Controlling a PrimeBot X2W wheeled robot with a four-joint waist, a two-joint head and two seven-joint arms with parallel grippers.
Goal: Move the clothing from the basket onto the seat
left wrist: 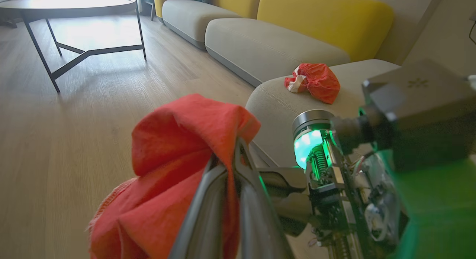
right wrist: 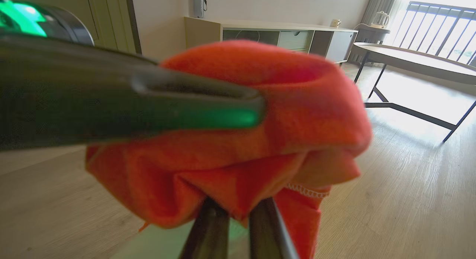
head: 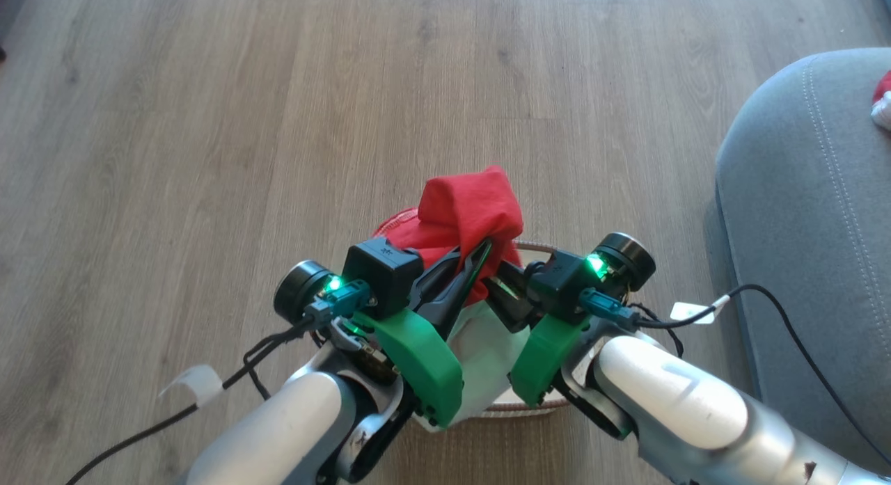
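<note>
Both hands meet over the basket [head: 534,247], which stands on the wood floor [head: 209,123] just in front of the robot and is mostly hidden beneath the two wrists. The left hand [head: 480,252] is closed on the red garment [head: 466,207]. In the left wrist view its two fingers [left wrist: 208,199] stand pressed together with a fold of the red cloth pinched between them. The right hand [head: 502,282] comes in from the other side. In the right wrist view its fingers [right wrist: 210,229] run up into the underside of the bunched cloth and seem clamped on it, though the tips are buried in the folds. The red garment is lifted in a peaked bundle above the basket rim, its lower part hanging down towards the basket. A white part of it hangs below the red over the basket, between the two green wrist guards. The grey seat [head: 800,193] is to the robot's right, apart from the basket. A small red-and-white piece [left wrist: 314,80] lies on the seat, near its rounded edge.
</note>
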